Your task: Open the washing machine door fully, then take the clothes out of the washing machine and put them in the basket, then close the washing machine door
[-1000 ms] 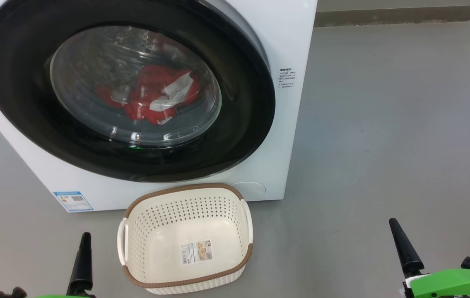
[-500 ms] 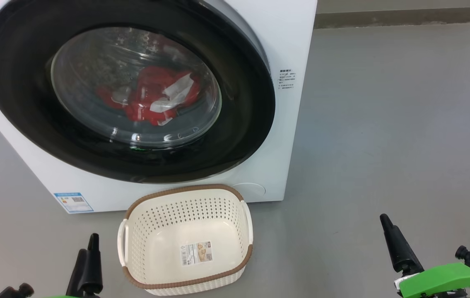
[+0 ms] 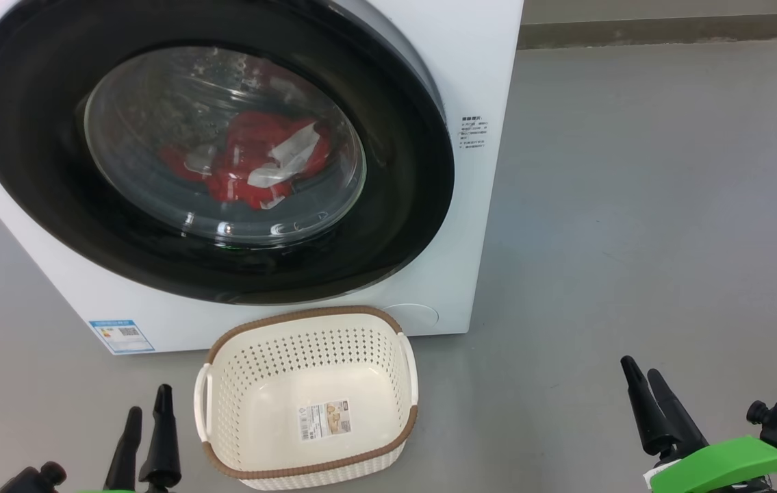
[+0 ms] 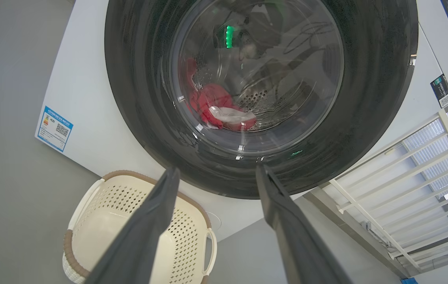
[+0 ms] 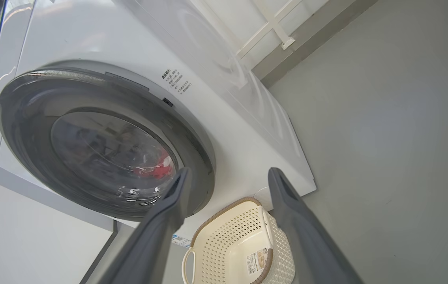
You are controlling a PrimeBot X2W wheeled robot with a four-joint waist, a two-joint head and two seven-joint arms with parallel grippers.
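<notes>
Meanwhile, at lower left and lower right, the left gripper [image 3: 148,400] and right gripper [image 3: 639,366] have turned to show both fingers, spread wide, empty | door [image 3: 395,171] stays shut, upper left, red clothes [image 3: 251,161] behind its glass | basket [image 3: 306,311] waits empty, bottom centre | opening not begun.

Head view: washing machine [image 3: 484,68] at upper left of frame, washing machine door [image 3: 395,205] closed on its front. Clothes [image 3: 251,164] inside, behind the door. Basket [image 3: 306,313] at lower centre, on floor [image 3: 634,205] just before the machine. Left gripper [image 3: 148,400] at lower left beside the basket; right gripper [image 3: 639,366] at lower right, well apart.
</notes>
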